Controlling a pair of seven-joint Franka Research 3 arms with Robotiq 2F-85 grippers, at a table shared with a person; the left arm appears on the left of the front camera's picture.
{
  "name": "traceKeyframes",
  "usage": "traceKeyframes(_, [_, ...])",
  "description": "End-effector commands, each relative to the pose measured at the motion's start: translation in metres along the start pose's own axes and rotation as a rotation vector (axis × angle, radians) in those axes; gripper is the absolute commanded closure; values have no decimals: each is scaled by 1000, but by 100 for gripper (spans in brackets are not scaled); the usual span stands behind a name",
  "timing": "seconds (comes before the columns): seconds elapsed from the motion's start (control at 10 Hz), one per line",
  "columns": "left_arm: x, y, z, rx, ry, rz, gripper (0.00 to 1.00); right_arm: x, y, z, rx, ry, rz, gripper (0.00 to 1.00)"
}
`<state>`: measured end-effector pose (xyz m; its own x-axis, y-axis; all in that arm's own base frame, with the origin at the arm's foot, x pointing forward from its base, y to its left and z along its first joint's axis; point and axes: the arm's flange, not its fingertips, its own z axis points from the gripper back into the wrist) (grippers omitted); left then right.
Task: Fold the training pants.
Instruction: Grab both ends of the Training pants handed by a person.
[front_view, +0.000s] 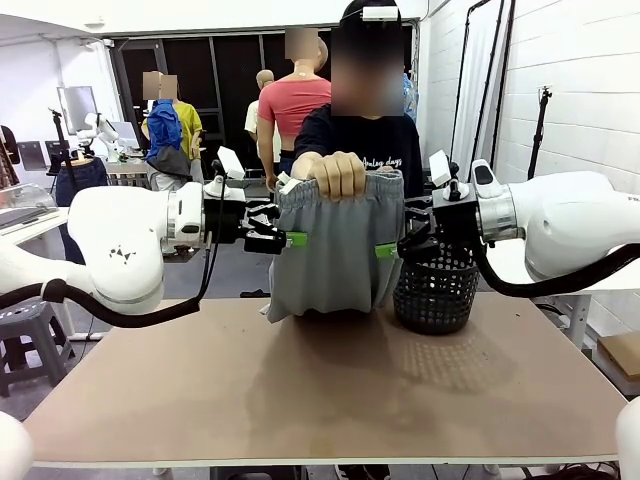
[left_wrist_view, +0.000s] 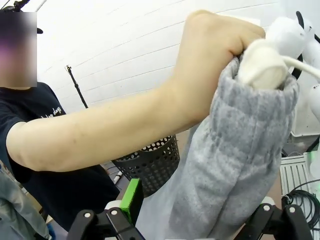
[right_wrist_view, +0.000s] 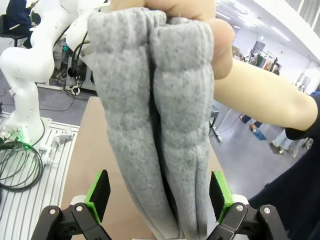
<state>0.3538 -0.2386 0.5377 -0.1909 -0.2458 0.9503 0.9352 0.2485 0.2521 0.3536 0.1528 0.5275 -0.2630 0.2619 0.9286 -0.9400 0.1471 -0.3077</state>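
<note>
- While hanging by the waistband from a person's hand, above the bench: training pants, just beside black basket.
- Left pincer: spread wide, cloth between the fingers, nothing gripped.
- Right pincer: spread wide, cloth between the fingers, unclamped.

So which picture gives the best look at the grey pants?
The front view: the grey pants hang whole from the person's hand above the table, between the left gripper and the right gripper. Each wrist view catches one bunched side edge, very close, so the shape is lost.
</note>
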Motion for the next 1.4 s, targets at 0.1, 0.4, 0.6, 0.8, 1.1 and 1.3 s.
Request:
traceKeyframes(0.1, [-2,2,-11,-6,-4,19,0,-8,16,-8,-9,-51,-8,0])
traceKeyframes(0.4, [-2,0,-18,-62,-20,28,2,-7,14,-9,-16,-80,-31,0])
traceKeyframes(0.6, [-1,-2,-19,-99,-36,35,37,-4,13,-9,14,-97,-73,19])
traceKeyframes(0.8, [0,-2,-17,-121,-60,45,72,-3,8,-8,31,-123,-115,57])
traceKeyframes(1.1, [-1,0,-20,-124,-66,67,100,0,5,-11,36,-109,-140,100])
traceKeyframes(1.3, [-2,2,-23,-129,-66,84,100,3,6,-9,52,-121,-148,100])
